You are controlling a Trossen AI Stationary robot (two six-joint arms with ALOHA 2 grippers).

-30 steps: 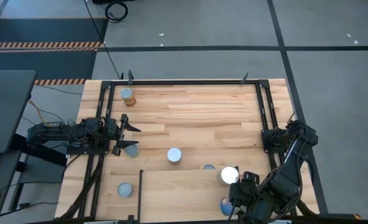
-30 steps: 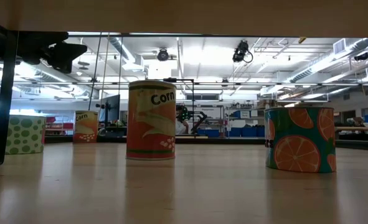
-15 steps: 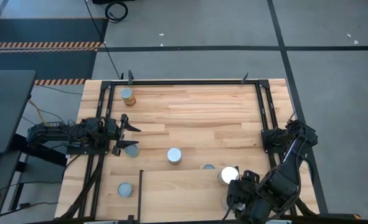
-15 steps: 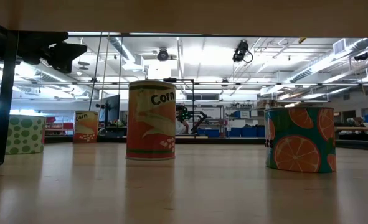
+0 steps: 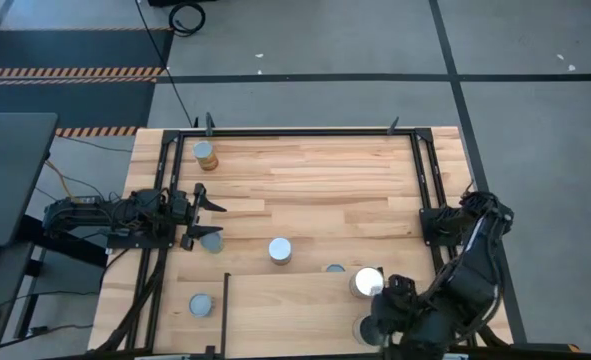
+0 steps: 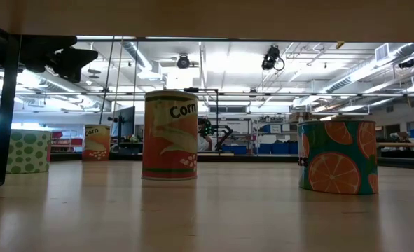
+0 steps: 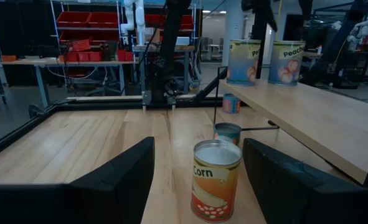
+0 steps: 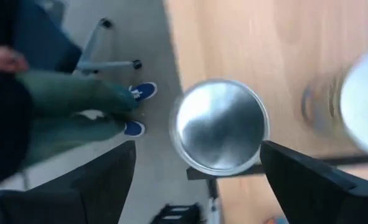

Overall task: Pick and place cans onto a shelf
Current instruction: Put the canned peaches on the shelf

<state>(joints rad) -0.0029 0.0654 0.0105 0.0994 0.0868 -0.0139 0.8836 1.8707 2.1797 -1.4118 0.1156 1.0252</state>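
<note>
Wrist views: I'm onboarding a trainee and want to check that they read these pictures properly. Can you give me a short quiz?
1. True or false: the right end effector has its fingers open on either side of a silver can top.
2. Which word is on the can ahead of the left end effector? A Corn, B Peach, C Beans.
3. In the left wrist view, which fruit is named on the two cans standing on the shelf?
Key: 1 true; 2 A; 3 peach.
</note>
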